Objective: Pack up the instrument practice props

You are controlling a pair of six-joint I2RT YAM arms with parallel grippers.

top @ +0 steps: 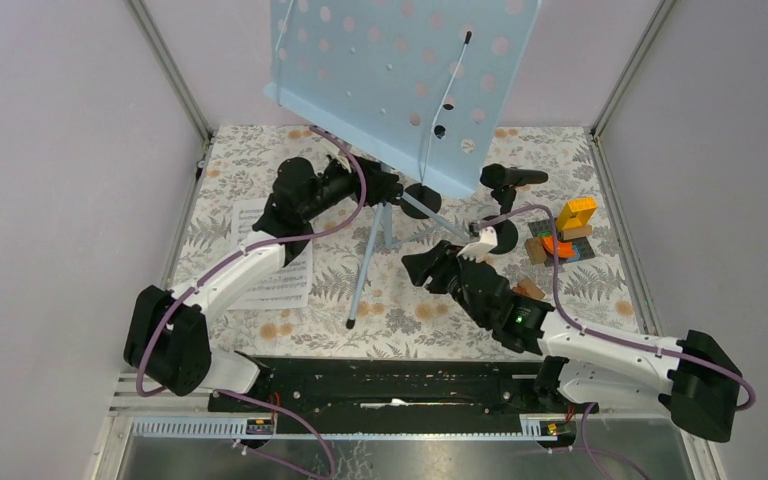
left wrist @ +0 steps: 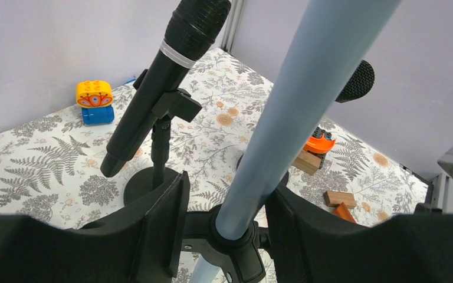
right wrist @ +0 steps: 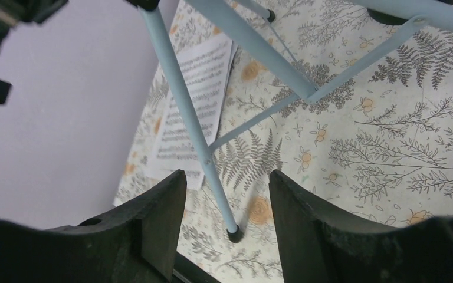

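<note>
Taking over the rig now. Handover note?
Left gripper: straddles the stand pole at the tripod hub; grip unclear.
Right gripper: open, empty, low near a tripod leg.
Desk: upright on the stand.
Sheets: flat on the table, left of the pole.
Mic and second mic: in holders, right of the pole.
Done: nothing packed.
Left: stand, sheets, mics.

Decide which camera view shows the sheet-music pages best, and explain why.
Right wrist: the sheet-music pages lie mostly unobstructed, staves visible, crossed only by a tripod leg. Top external shows them small, partly under the left arm. Left wrist shows none.
</note>
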